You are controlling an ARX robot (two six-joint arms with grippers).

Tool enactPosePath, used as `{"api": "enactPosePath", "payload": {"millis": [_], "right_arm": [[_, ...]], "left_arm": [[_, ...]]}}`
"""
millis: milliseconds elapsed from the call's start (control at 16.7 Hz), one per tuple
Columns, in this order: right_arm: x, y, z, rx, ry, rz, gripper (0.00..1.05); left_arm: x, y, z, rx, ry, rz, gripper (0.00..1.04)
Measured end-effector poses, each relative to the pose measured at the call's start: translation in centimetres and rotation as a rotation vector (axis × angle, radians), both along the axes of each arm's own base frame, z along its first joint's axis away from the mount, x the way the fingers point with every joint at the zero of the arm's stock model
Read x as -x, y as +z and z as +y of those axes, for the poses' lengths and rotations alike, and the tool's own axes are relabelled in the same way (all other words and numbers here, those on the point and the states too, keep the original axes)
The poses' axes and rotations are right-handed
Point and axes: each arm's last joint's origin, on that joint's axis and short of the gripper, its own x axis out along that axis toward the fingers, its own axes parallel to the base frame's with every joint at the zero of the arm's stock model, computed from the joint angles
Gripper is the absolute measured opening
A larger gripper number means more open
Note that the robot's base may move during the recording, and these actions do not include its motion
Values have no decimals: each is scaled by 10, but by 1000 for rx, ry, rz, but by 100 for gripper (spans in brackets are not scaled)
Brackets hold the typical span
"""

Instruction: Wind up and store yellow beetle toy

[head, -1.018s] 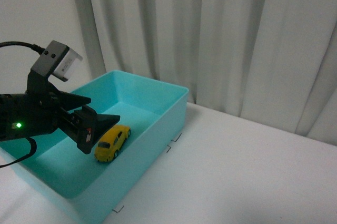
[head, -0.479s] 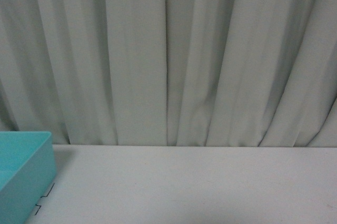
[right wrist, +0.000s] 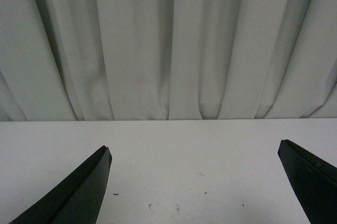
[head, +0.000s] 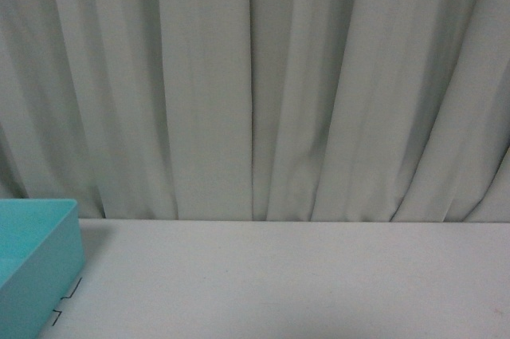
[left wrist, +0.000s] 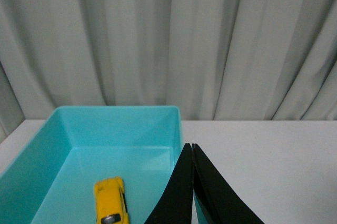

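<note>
The yellow beetle toy (left wrist: 111, 208) lies inside the turquoise bin (left wrist: 121, 116), lengthwise along it, just beside the left gripper (left wrist: 190, 150), whose fingers are pressed together, empty. The right gripper (right wrist: 195, 155) is spread wide over bare table (right wrist: 174, 155), so the left arm is nearer.

You are facing a pale grey-white fabric curtain (head: 263, 84) that hangs in deep vertical folds across the whole back of the scene and reaches down to the far edge of a plain white flat tabletop (head: 303, 283). Small dark corner marks (head: 68, 301) are drawn on the tabletop. Lighting is soft and even.
</note>
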Motion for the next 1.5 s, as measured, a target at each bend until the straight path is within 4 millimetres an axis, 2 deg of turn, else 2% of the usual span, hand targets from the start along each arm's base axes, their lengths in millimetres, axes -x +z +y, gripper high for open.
{"api": "enactPosePath", "payload": {"millis": [180,1257,1317,1497], "right_arm": [[0,0,0,0,0,1,98],[0,0,0,0,0,1,98],[0,0,0,0,0,0,98],[0,0,0,0,0,1,98]], "left_arm": [[0,0,-14,0,-33,1,2],[0,0,-12,1,2,1,2],[0,0,-12,2,2,1,6],[0,0,-12,3,2,1,42]]}}
